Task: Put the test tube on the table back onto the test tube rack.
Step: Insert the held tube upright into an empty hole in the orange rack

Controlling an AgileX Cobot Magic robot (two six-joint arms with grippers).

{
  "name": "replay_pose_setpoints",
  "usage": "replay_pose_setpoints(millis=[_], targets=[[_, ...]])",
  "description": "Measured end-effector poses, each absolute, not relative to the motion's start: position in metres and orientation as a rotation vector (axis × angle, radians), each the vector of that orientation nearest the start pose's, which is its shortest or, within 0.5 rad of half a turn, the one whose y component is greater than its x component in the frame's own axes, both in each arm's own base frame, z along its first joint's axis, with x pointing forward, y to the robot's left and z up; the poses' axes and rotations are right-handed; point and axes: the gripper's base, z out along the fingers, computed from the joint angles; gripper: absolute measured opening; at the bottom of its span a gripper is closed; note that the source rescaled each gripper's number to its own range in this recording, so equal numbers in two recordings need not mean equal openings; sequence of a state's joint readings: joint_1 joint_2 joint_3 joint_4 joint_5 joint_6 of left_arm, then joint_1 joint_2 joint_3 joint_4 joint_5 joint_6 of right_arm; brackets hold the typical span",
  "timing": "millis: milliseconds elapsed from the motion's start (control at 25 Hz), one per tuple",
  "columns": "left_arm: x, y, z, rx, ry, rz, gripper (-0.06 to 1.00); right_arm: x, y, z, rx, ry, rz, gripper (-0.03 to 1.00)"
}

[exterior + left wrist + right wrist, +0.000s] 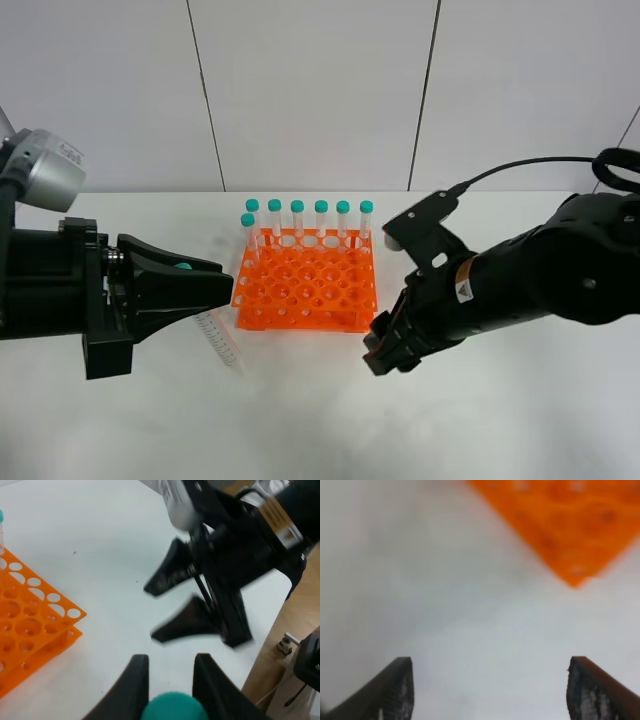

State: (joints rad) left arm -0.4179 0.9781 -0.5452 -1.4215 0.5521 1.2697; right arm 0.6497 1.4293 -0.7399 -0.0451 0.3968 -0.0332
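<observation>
On the left, the left gripper (222, 284) points toward the middle of the white table (300, 430). Its two black fingers (135, 680) are clenched on the test tube (222, 343), gripping it just under the teal cap (173, 707). The clear body of the tube hangs below the fingers at a slant, with its pointed tip angled toward the front of the table. Whether the tip is clear of the surface cannot be told from these views. The tube sits just beside the front left corner of the orange rack (305, 290), not yet over any hole.

In the middle, the rack stands square on the table. Other teal-capped tubes (321, 215) stand upright along its far side, with one more just in front of them at the left end. The nearer holes are empty.

On the right, the right gripper (385, 355) hangs low beside the rack's front right corner. Its jaws are spread wide with nothing between them.

The step in hand appears to be holding the grasped tube still while the right gripper moves. The next move likely calls for moving the tube above the rack's top tier, bringing it upright, lining its tip over a free hole, then lowering it before letting go.
</observation>
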Motion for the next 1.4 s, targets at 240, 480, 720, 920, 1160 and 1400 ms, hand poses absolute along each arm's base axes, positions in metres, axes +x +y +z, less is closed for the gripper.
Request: replay_pose_setpoints(millis=[240,480,720,920,1160,1400], targets=[[0.153,-0.120,0.282,0.649,1.947,-0.890,0.01,0.243,0.113,0.209,-0.690,2.469,0.087,0.81],[0.153,-0.120,0.282,0.649,1.947,-0.890,0.01,0.261,0.066,0.210,-0.438,2.506,0.015,0.98],[0.153,-0.120,0.282,0.649,1.947,-0.890,0.01,0.268,0.042,0.212,-0.296,2.508,-0.014,1.00],[0.153,-0.120,0.282,0.651,1.947,-0.891,0.01,0.270,0.037,0.214,-0.339,2.509,-0.074,1.00],[0.152,-0.120,0.282,0.653,1.947,-0.894,0.01,0.270,0.017,0.217,-0.146,2.523,-0.062,1.00],[0.152,-0.120,0.282,0.653,1.947,-0.894,0.01,0.268,0.001,0.219,-0.047,2.564,-0.069,1.00]])
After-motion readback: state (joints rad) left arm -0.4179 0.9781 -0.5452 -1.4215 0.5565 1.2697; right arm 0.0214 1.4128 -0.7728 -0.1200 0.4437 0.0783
